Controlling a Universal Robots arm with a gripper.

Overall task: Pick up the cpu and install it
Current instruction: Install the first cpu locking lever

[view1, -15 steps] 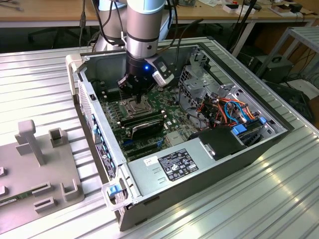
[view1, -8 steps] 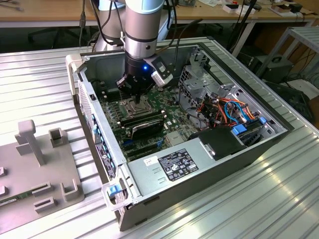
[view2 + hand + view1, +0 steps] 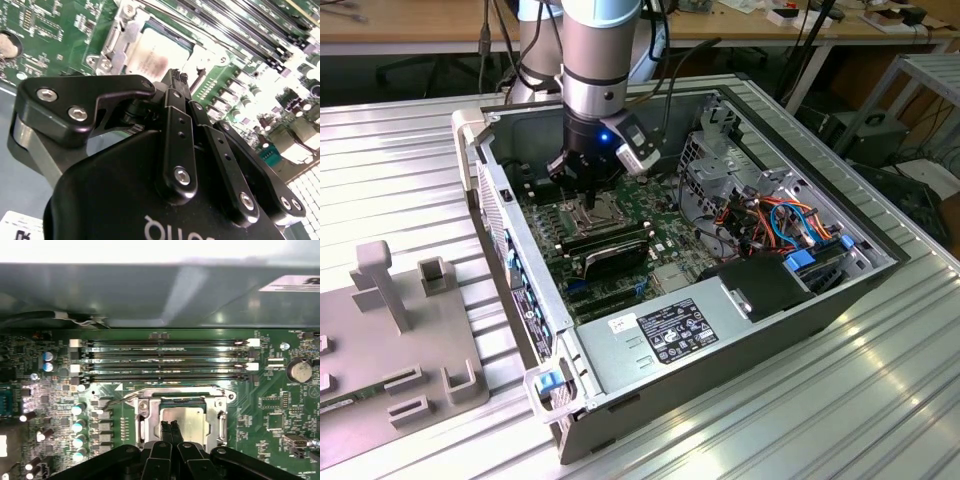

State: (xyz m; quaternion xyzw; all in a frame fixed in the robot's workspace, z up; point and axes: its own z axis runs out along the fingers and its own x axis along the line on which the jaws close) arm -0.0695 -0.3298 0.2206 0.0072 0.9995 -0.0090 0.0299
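Nearest in the exterior view: a ribbed aluminium bench (image 3: pixel 840 400), with a grey slotted fixture plate (image 3: pixel 390 350) on the exterior view's left. On the bench, an open computer case (image 3: pixel 740 370) lying on its side, with the power supply (image 3: pixel 670 335) at its near end. Deeper in, the green motherboard (image 3: pixel 665 245). Over the socket, the hand (image 3: pixel 586 200) (image 3: pixel 170 426) (image 3: pixel 179 77), fingers pressed together in both wrist views, gripping nothing. Just under the tips, the cpu (image 3: pixel 189 416) (image 3: pixel 159 54), flat inside the metal socket frame (image 3: pixel 142 415), next to the memory slots (image 3: pixel 160 360). Beyond, wooden desks (image 3: pixel 410 20) and hanging cables (image 3: pixel 800 50).
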